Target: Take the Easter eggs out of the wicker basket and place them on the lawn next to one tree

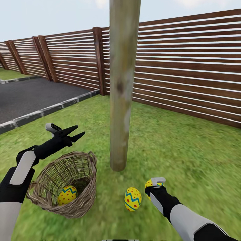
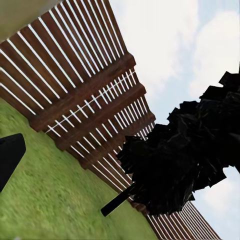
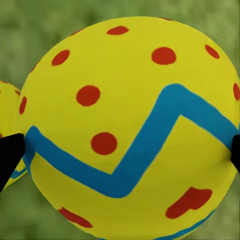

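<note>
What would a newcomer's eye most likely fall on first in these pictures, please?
Probably the tree, its pale trunk rising mid-scene from the lawn before a slatted fence. Next, the bright eggs: one lies on the grass near the trunk's foot, another sits between the right gripper's fingers and looms large in the right wrist view, and a third remains in the tilted basket. The left gripper hovers open above the basket.

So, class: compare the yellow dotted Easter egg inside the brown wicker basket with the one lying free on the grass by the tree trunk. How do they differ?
The yellow dotted egg in the brown wicker basket lies low inside the tilted weave, partly hidden by the rim; the yellow egg on the grass lies in the open, fully visible. The basket egg is already gathered; the grass egg still lies near the pale tree trunk. Both share red dots and a blue zigzag band.
</note>
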Tool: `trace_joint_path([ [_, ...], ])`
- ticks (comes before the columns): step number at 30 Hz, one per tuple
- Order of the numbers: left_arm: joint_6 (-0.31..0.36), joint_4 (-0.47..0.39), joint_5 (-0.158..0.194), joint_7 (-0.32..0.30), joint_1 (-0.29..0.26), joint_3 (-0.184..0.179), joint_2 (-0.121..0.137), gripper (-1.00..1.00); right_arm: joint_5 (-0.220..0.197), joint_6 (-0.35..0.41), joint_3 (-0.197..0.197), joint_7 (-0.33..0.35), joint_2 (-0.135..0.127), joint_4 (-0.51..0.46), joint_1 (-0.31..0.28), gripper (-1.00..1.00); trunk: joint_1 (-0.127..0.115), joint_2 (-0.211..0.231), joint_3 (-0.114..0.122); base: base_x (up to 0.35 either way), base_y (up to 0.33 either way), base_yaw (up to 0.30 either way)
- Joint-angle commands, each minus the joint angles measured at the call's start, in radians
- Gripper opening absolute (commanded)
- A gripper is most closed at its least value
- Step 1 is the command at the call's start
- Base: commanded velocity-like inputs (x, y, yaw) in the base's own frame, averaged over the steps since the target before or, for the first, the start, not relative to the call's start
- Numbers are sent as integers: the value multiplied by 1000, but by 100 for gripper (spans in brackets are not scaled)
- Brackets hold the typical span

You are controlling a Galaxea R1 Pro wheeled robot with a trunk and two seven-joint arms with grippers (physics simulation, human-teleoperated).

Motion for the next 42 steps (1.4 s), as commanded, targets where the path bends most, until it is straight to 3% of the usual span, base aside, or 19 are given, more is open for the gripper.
trace_joint_path([
  [1, 4, 0, 0, -3, 0, 1, 0, 100, -6, 5, 9, -7, -1, -2, 0, -100, 0, -1, -5, 0, 0, 0],
  [35, 2, 9, 0, 1, -1, -3, -2, 100, -6, 7, 9, -2, 1, -12, -14, -100, 15, -9, -136, 0, 0, 0],
  [42, 1, 14, 1, -3, 0, 1, 0, 100, -6, 7, 9, -2, 1, -12, -14, -100, 15, -9, -136, 42, 0, 0],
])
